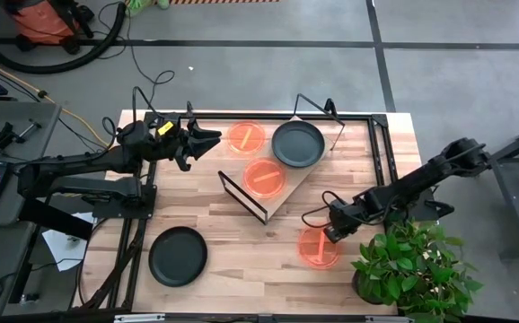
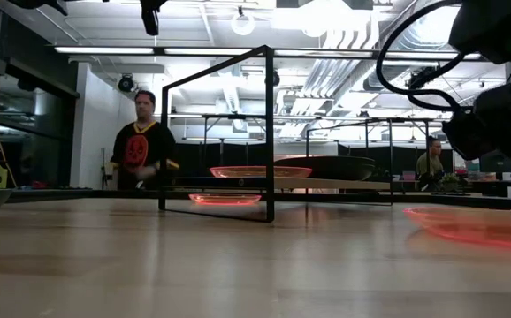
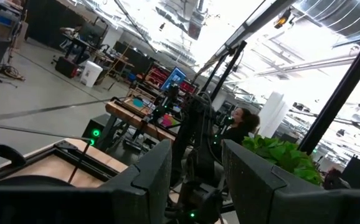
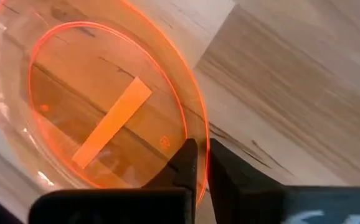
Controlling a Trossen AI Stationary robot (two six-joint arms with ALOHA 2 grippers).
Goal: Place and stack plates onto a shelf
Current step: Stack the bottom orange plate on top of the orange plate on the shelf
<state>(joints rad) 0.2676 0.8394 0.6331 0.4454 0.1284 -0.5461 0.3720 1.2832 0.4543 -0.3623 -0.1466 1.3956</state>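
Now right gripper pinches translucent orange plate (round).

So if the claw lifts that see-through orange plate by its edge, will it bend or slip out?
Probably it stays stiff: the orange plate looks like hard moulded plastic with a raised rim. It may slip or tilt, since the right claw pinches only a thin bit of glossy rim, with most of the plate on one side. It looks thin, so likely light.
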